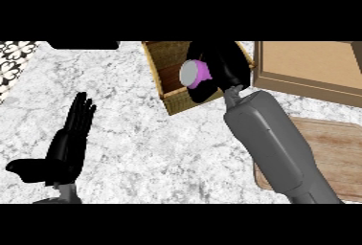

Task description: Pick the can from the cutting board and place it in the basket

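Over marbled desk (176, 158), gripping can (196, 73) in right robot hand (225, 64), hanging directly above basket (182, 103), tipping long axis sideways; resting left robot hand (69, 139) open, farther off

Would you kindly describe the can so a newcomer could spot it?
Start at the woven basket at the view's top middle. Over its opening the right robot hand curls round the can. It is the only purple thing, with a grey round end.

Bright, even light covers the marble counter (155, 153); the basket (180, 101) is dimmer inside.
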Action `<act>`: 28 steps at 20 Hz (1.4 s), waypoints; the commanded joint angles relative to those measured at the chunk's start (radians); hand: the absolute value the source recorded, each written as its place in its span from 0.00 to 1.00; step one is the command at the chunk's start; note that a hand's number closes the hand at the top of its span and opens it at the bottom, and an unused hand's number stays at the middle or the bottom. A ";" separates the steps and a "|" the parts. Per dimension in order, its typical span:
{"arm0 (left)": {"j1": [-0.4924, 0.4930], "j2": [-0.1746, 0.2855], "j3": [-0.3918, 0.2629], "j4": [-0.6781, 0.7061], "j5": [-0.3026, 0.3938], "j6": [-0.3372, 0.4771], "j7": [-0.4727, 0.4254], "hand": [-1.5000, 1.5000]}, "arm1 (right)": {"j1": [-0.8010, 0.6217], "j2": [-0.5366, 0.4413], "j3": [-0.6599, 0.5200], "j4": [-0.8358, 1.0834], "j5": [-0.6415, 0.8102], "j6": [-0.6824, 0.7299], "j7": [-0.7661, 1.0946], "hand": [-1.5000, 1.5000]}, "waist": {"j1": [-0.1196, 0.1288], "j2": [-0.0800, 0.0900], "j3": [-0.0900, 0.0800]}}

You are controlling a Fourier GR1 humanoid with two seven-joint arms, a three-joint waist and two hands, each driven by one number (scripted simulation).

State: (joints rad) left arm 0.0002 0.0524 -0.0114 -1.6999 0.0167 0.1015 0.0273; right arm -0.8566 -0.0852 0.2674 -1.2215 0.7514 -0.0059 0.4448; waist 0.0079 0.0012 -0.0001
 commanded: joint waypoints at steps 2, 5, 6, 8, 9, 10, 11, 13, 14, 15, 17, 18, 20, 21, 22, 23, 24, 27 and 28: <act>0.017 0.000 0.004 -0.018 0.015 -0.019 -0.011 0.50 | 0.028 0.019 -0.052 0.061 0.019 -0.035 -0.089 1.00 | -0.001 -0.001 0.000; -0.025 -0.007 0.007 0.032 0.009 -0.011 -0.014 0.50 | -0.049 -0.009 -0.130 0.155 -0.015 0.008 -0.119 1.00 | 0.000 0.000 0.000; 0.006 -0.029 -0.007 0.095 -0.027 0.005 -0.108 0.50 | -0.025 -0.002 -0.124 0.183 0.021 -0.068 -0.140 1.00 | 0.001 0.001 0.000; 0.056 0.020 0.025 0.012 0.019 -0.042 -0.067 0.50 | 0.023 -0.010 -0.151 0.157 0.013 -0.094 -0.119 1.00 | 0.003 0.000 0.000; 0.012 0.002 0.004 -0.016 0.002 -0.012 0.004 0.50 | -0.010 0.004 -0.165 0.214 0.014 -0.090 -0.129 1.00 | 0.003 0.000 0.000; 0.010 -0.022 -0.026 -0.024 -0.022 0.009 0.014 0.50 | -0.010 0.001 -0.171 0.239 0.015 -0.089 -0.142 1.00 | 0.002 0.000 0.000; -0.032 0.015 0.033 0.040 0.016 -0.027 -0.019 0.50 | -0.004 0.036 -0.145 0.241 0.025 -0.083 -0.146 0.00 | 0.000 0.000 0.000; -0.045 -0.022 -0.008 0.028 -0.018 0.012 0.012 0.50 | -0.052 -0.003 -0.171 0.327 0.019 -0.062 -0.209 0.00 | 0.004 0.002 0.000; 0.031 -0.036 -0.034 0.012 -0.030 0.001 -0.048 0.50 | -0.088 0.051 -0.169 0.380 0.044 -0.131 -0.198 0.00 | 0.010 0.003 0.000; -0.031 -0.024 0.012 0.091 -0.015 0.006 -0.059 0.50 | -0.018 -0.016 -0.168 0.271 0.024 -0.046 -0.221 0.00 | -0.003 0.000 0.000; 0.037 -0.030 -0.021 -0.004 -0.040 0.018 -0.042 0.50 | 0.008 0.025 -0.184 0.270 0.012 -0.114 -0.250 0.00 | 0.000 -0.001 0.000; -0.086 -0.028 -0.001 0.041 -0.022 0.022 0.010 0.50 | -0.095 0.043 -0.227 0.418 0.000 -0.155 -0.289 0.00 | 0.008 0.004 0.000; -0.068 -0.009 0.018 -0.032 -0.008 0.025 0.072 0.50 | 0.001 0.037 -0.207 0.249 -0.017 -0.126 -0.280 0.00 | -0.003 -0.002 0.000; -0.012 -0.008 0.010 -0.007 -0.008 0.003 0.015 0.50 | -0.065 0.026 -0.256 0.302 -0.050 -0.130 -0.306 0.00 | 0.004 0.000 0.000; -0.009 -0.018 -0.002 -0.004 -0.002 -0.003 0.013 0.50 | -0.031 0.070 -0.235 0.309 -0.020 -0.217 -0.329 0.00 | 0.004 0.001 0.000; -0.014 -0.011 0.017 0.040 -0.009 -0.002 -0.042 0.50 | -0.051 0.055 -0.243 0.209 -0.045 -0.159 -0.271 0.00 | -0.005 -0.002 0.000; -0.043 0.010 0.029 0.025 0.002 -0.012 0.014 0.50 | 0.000 0.074 -0.221 0.170 -0.032 -0.184 -0.281 0.00 | -0.007 -0.003 0.000; 0.025 -0.018 0.014 0.005 0.000 -0.003 -0.031 0.50 | -0.018 0.030 -0.267 0.205 -0.020 -0.263 -0.337 0.00 | 0.000 -0.001 0.000; 0.027 -0.004 0.014 0.003 0.013 -0.029 -0.033 0.50 | -0.068 0.017 -0.276 0.122 -0.032 -0.206 -0.245 0.00 | -0.006 -0.004 0.000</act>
State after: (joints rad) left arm 0.0011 0.0435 -0.0005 -1.6914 0.0151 0.0916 0.0112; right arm -0.8968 -0.0532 0.0149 -1.0173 0.7226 -0.2008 0.1569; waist 0.0056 -0.0003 0.0000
